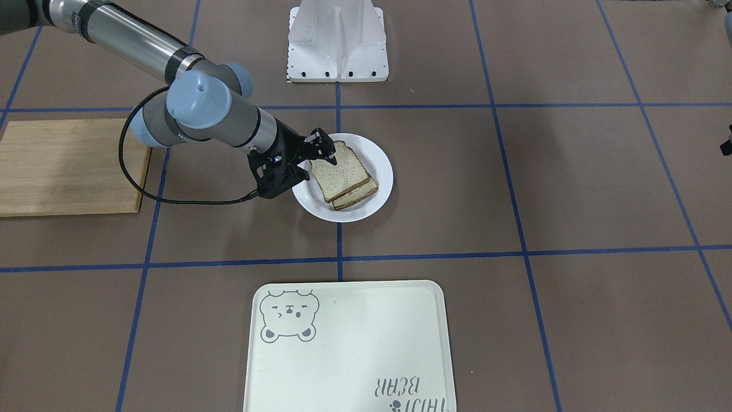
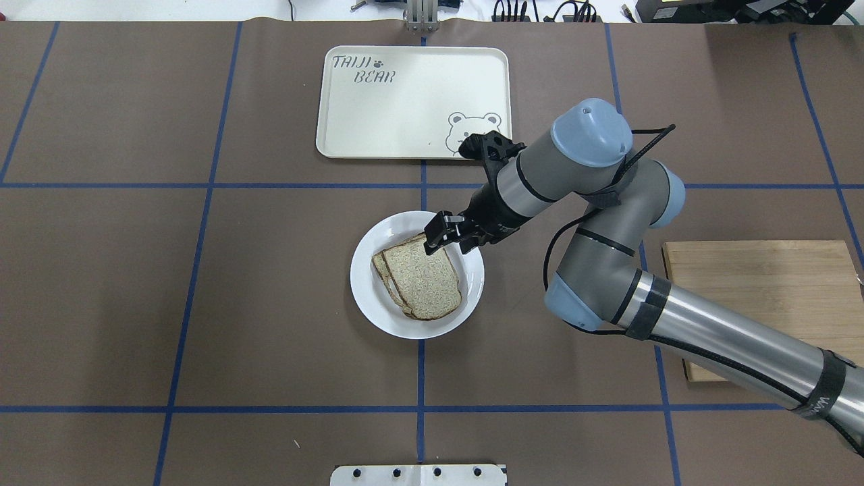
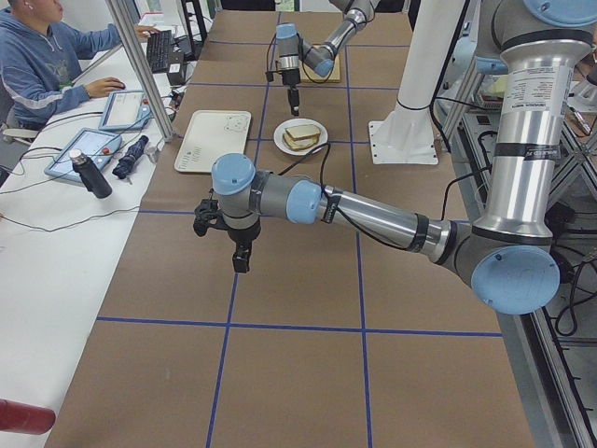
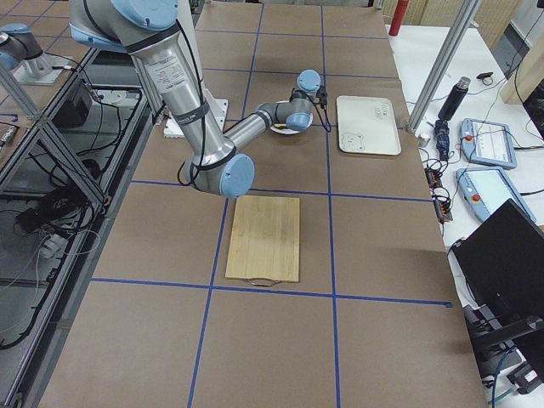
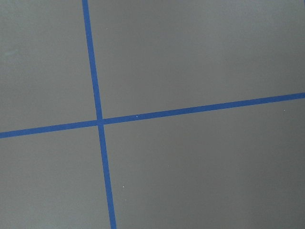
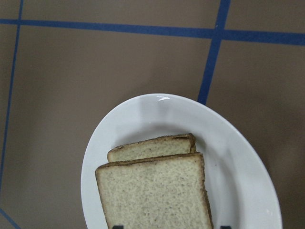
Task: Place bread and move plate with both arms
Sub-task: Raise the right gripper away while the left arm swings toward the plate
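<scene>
The white plate point(image 2: 378, 310) sits at the table's middle on a blue tape line. On it lies the plain bread point(image 2: 425, 277), stacked on a second slice point(image 2: 382, 264) that peeks out at one edge. My right gripper point(image 2: 435, 241) hovers just above the top slice's corner nearest the tray, and its jaws stand apart, holding nothing. In the right wrist view the bread point(image 6: 152, 191) fills the lower middle of the plate point(image 6: 238, 157). My left gripper point(image 3: 241, 257) hangs over bare table far from the plate; I cannot tell whether it is open or shut.
A cream tray with a bear drawing point(image 2: 412, 101) lies beyond the plate. A wooden cutting board point(image 2: 763, 304) lies on the robot's right, partly under the right arm. The white fixed base point(image 1: 337, 43) stands at the robot's side. An operator point(image 3: 37, 65) sits at a side desk.
</scene>
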Tool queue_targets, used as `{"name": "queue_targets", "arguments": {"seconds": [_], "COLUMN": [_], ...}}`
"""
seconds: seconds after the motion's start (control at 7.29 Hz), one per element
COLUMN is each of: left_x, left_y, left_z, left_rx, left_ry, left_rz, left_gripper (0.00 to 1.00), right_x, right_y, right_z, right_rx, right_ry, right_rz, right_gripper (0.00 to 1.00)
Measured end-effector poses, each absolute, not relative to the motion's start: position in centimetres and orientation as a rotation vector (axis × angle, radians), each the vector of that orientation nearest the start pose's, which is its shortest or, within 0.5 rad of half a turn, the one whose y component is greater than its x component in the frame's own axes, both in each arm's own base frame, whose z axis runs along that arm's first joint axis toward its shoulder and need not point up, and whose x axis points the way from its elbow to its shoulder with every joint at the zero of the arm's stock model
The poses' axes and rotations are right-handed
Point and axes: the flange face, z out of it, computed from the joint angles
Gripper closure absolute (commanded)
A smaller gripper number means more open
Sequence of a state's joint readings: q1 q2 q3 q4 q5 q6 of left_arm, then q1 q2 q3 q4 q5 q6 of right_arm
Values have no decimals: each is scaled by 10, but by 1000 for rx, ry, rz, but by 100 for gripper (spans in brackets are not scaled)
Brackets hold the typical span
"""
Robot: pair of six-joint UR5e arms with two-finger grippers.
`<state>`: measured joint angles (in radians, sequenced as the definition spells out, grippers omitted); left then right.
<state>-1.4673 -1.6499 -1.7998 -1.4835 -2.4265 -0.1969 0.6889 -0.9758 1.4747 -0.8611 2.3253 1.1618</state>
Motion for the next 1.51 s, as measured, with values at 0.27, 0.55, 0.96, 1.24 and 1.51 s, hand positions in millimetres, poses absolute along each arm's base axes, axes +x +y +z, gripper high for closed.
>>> {"name": "queue_targets", "arguments": {"seconds": [0.27, 0.55, 0.96, 1.24, 1.51], "left_x": [23, 83, 167, 230, 304], "left_y": [-532, -535, -525, -516, -495], "left_z": [481, 450, 409, 381, 349], "left_rx": [54, 41, 0, -20, -74], "left_ry": [958, 1016, 1088, 1094, 1107], "left_rz": [-52, -96, -120, -130, -131], "left_gripper": [1, 1, 2, 2, 2], "right_x": [-412, -346, -262, -194, -132], "right_y": [-525, -551, -583, -582, -564], "right_z": [308, 354, 405, 447, 482], "right_rx": [37, 55, 124, 154, 151], "right_ry": [-1277, -1230, -1086, -991, -925], "right_rz": [-110, -10, -28, -78, -104], "right_gripper": [1, 1, 1, 1, 1]}}
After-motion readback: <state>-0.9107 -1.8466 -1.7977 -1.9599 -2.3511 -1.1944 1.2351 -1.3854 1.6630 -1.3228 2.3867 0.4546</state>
